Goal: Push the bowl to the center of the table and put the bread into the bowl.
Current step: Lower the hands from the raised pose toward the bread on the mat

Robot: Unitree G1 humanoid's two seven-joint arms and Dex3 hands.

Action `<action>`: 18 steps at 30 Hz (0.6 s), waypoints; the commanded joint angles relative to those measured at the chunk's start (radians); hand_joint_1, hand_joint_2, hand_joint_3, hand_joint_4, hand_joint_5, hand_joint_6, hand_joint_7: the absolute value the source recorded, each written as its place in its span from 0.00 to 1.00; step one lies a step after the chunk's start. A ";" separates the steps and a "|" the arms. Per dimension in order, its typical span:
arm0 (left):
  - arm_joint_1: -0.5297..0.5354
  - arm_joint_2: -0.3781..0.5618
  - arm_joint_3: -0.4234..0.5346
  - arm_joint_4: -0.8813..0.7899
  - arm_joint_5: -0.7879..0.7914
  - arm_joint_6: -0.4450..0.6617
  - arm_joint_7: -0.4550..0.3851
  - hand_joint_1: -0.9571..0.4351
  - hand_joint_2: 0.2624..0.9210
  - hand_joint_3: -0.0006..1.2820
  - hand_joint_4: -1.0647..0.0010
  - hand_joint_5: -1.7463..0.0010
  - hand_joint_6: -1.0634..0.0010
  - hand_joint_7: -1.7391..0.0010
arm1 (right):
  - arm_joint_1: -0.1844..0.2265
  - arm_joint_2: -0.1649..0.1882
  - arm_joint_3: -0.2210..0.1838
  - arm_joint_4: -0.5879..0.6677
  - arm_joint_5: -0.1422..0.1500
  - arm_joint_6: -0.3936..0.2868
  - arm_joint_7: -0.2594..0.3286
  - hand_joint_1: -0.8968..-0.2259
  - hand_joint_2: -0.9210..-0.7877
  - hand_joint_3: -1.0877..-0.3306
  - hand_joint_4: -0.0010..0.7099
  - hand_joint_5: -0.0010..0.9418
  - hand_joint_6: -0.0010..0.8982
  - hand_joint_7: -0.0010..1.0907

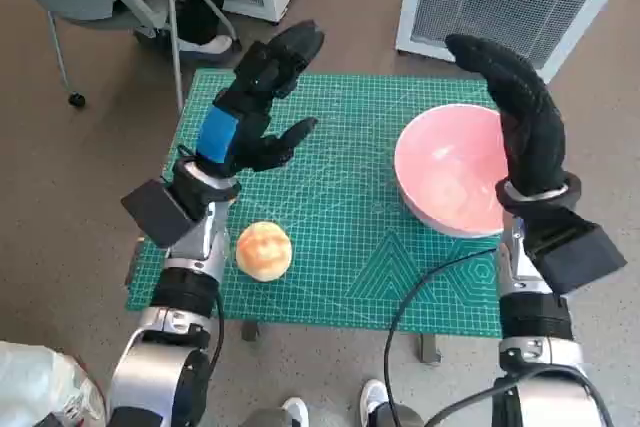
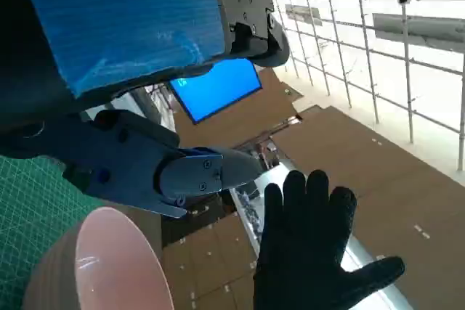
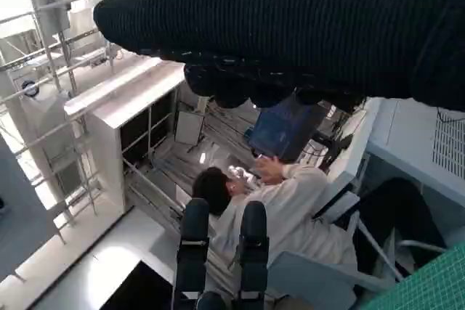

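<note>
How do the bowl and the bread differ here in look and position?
The bowl is pink, large and hollow; the bread is a small, round, tan bun. The bowl sits toward the table's right side beside the right hand; the bread lies near the front left, by the left forearm. Both rest on the green mat, and neither is held.

— What's carrying everything?
— A small table, topped with a green cutting mat.
— And on the mat?
— Pink bowl beside the right hand; bread by the left forearm.
</note>
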 commanded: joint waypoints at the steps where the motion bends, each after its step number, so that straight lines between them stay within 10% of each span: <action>1: -0.003 0.003 0.002 0.003 -0.007 0.006 -0.004 0.34 1.00 0.33 0.71 1.00 0.87 0.74 | 0.023 0.005 -0.002 0.009 0.004 0.013 0.008 0.38 0.00 0.37 0.35 0.00 0.33 0.00; 18: 0.007 0.005 0.001 -0.006 -0.005 0.003 -0.004 0.34 1.00 0.33 0.71 1.00 0.88 0.73 | 0.033 0.002 -0.002 0.003 0.007 0.014 0.013 0.39 0.00 0.37 0.34 0.00 0.33 0.00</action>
